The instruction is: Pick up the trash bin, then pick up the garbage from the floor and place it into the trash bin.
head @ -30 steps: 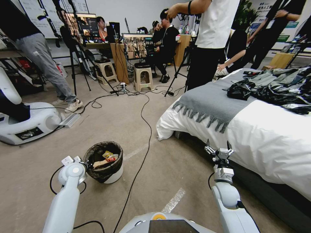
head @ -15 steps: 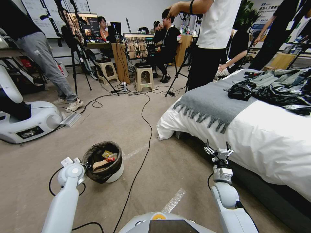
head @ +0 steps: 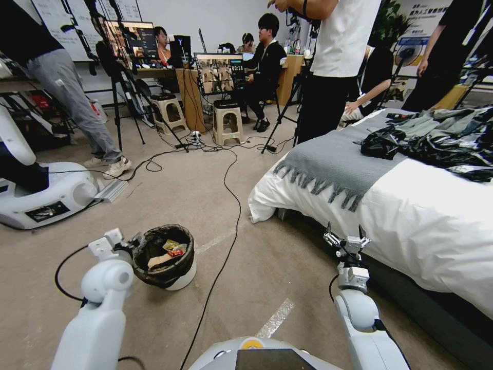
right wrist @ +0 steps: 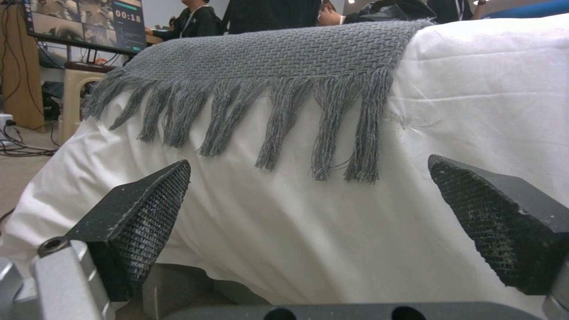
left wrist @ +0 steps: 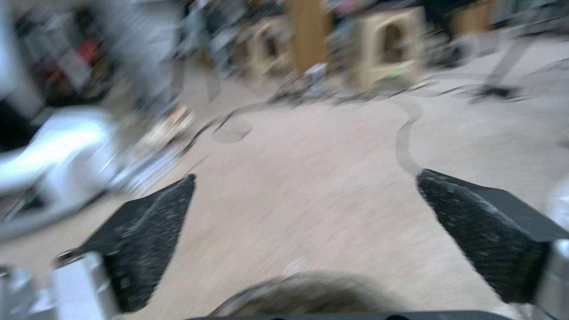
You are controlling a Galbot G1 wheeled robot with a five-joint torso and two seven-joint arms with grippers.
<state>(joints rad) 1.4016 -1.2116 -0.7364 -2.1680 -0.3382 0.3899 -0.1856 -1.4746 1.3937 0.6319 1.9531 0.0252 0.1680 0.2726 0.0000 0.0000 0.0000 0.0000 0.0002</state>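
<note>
Raising left gripper [left wrist: 305, 195] away from trash bin [head: 167, 257] rim, fingers apart; holding right gripper [head: 345, 237] near bed [head: 421, 226], fingers apart.

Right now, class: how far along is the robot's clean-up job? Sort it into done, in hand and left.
Done: some garbage already lies inside the trash bin, which stands on the floor. In hand: the left gripper, open, is moving up and away from the bin's rim; the right gripper waits open beside the bed. Left: drawing the left arm back. No loose litter is visible on the floor here.
</note>
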